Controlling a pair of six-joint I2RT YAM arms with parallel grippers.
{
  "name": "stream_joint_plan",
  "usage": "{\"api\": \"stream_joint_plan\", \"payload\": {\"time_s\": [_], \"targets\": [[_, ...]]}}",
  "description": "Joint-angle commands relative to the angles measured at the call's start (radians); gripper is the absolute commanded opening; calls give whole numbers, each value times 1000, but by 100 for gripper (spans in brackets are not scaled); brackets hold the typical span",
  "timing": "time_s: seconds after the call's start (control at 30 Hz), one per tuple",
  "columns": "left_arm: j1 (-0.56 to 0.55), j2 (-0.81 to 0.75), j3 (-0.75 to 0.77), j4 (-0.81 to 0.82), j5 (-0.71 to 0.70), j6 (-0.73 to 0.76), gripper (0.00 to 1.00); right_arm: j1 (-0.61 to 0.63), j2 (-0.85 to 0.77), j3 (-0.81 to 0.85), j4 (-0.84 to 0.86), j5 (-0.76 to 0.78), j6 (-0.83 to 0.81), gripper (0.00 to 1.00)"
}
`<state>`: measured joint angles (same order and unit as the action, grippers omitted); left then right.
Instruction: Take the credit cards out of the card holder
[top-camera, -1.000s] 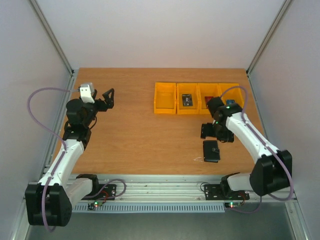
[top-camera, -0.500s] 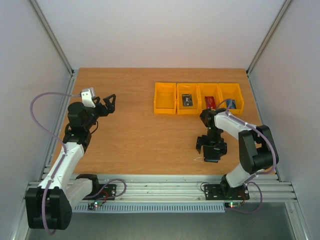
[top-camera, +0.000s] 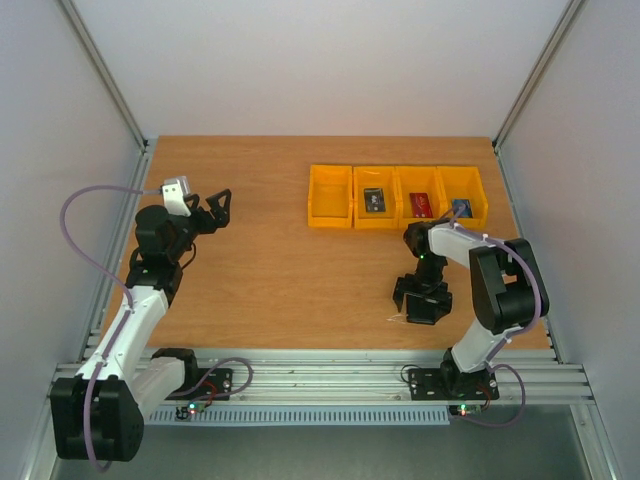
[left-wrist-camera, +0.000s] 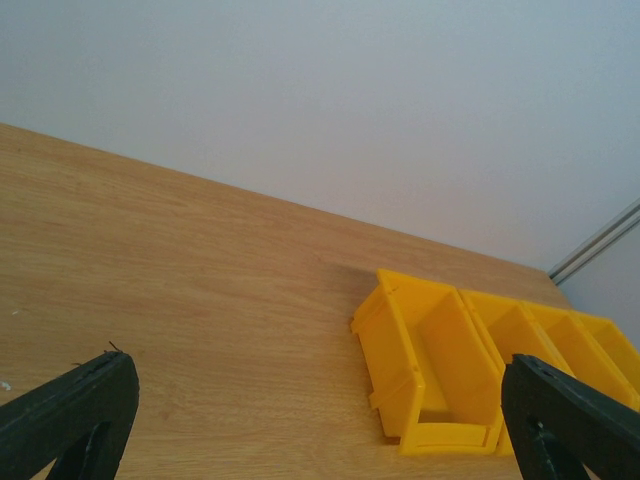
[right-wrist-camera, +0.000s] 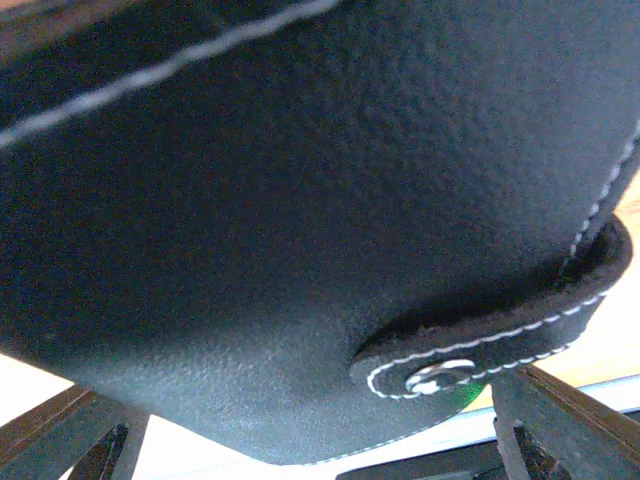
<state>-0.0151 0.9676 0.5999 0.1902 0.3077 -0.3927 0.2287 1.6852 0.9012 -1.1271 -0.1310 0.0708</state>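
Fingers (right-wrist-camera: 70, 440) of my right gripper (top-camera: 420, 298) are standing spread wide, one showing at each lower corner of the wrist view. The card holder (right-wrist-camera: 300, 200) is filling nearly everything between and above them. I am looking at its grainy black outer face with white stitching. Its little tab (right-wrist-camera: 500, 345), carrying a metal snap, is sitting near the right-hand finger. I cannot tell whether either finger is touching the leather.

From overhead, this gripper is hanging directly over the card holder, which is lying on the wooden table (top-camera: 280, 280) near the front edge, on the right side. My right arm is folding back sharply from there toward its base.

Behind it, well apart, four yellow bins (top-camera: 330, 195) are standing in a row. A dark card (top-camera: 374, 200) is lying in the second bin from the left, a red card (top-camera: 421, 204) in the third, and a blue card (top-camera: 461, 208) in the fourth.

My left gripper (top-camera: 218, 205) is hovering over the far left of the table, its fingers spread wide and holding nothing, pointing across the bare wood toward the bins.
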Motion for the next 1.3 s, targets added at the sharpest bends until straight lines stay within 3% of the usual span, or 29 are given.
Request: {"api": "stream_joint_plan", "payload": {"time_s": [0.0, 0.47, 0.67, 0.8, 0.97, 1.07, 1.13, 1.27], "targets": [[1, -9, -16, 32, 8, 2, 99, 8, 55, 31, 81, -58, -35, 91], [1, -20, -10, 11, 70, 23, 99, 155, 64, 201, 36, -150, -96, 72], [-10, -17, 25, -18, 192, 20, 99, 278, 46, 406, 35, -218, -140, 66], [-62, -8, 57, -43, 252, -16, 99, 353, 55, 592, 22, -172, -179, 65], [-110, -13, 51, -68, 234, -33, 99, 353, 130, 686, -174, 48, -124, 75], [-112, -17, 41, -94, 185, -13, 99, 352, 86, 580, -186, 170, -55, 84], [-112, -18, 36, -102, 168, 3, 99, 350, 56, 494, -147, 180, -25, 97], [-115, -14, 35, -103, 179, 10, 99, 330, 68, 405, -98, 174, -13, 98]]}}
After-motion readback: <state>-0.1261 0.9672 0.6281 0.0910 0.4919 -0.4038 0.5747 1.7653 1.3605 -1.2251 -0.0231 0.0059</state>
